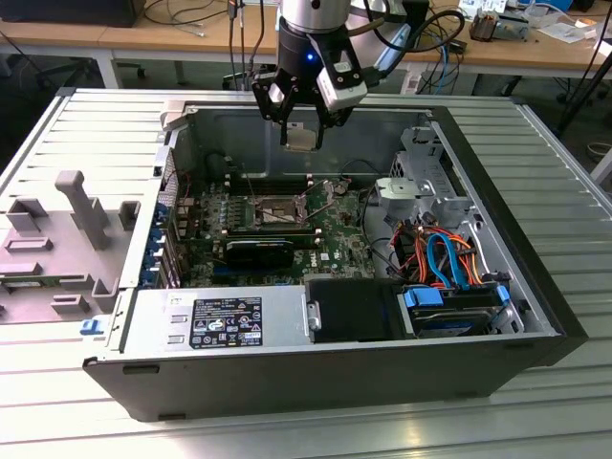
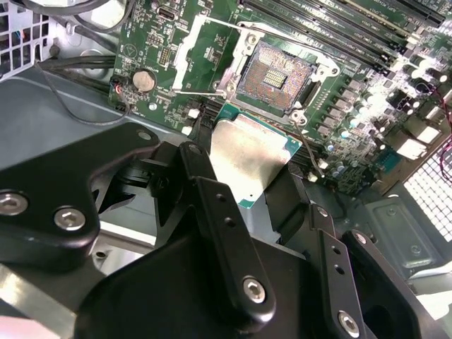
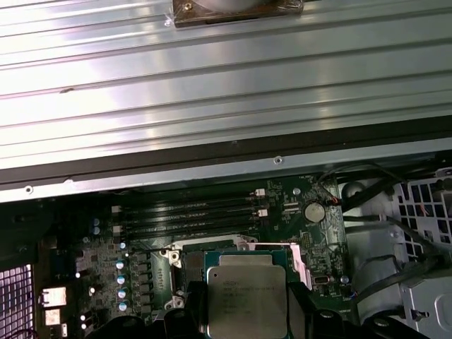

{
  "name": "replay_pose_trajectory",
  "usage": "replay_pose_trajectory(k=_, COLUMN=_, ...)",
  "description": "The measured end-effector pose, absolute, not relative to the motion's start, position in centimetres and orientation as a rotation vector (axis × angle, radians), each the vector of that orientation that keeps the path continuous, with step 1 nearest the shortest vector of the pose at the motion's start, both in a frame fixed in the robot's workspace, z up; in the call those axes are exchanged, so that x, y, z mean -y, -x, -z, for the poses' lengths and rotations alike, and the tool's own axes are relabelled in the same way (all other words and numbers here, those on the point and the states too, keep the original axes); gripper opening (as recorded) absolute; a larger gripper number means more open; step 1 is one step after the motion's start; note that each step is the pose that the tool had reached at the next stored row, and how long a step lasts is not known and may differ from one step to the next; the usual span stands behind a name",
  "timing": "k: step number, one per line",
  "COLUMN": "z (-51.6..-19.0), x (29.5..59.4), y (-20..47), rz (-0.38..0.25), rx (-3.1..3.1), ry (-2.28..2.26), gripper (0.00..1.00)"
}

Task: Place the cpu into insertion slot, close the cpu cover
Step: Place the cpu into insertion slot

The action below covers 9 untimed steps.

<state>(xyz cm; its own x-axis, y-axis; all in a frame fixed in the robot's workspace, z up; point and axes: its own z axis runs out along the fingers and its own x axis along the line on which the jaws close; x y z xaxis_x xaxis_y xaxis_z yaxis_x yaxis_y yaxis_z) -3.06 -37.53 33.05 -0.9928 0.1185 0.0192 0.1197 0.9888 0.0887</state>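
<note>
In the exterior view my gripper [image 1: 300,134] hangs over the open computer case, shut on the cpu [image 1: 300,140], a thin silvery square. It is held well above the motherboard, toward the back wall of the case. The insertion slot [image 1: 277,210] lies below it on the green board with its dark centre bare. In the second wrist view the cpu [image 2: 244,152] sits between my black fingers [image 2: 194,166], just short of the insertion slot [image 2: 279,74]. The cpu cover [image 2: 194,49] is flipped open beside the socket. The first wrist view shows the cpu [image 3: 247,296] from its printed face.
Long black memory slots [image 1: 268,232] run beside the socket. A grey power supply [image 1: 215,320] fills the case's front. On the exterior view's right stand a drive cage [image 1: 421,186] and orange and blue cables [image 1: 445,253]. A grey plastic fixture [image 1: 67,229] lies outside on the ribbed table.
</note>
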Motion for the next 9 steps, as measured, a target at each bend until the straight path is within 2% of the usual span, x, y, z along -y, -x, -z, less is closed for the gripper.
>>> replay_pose_trajectory(k=9, z=-33.05, x=37.53, y=3.06, rz=0.138, rx=3.119, ry=0.203, gripper=0.55)
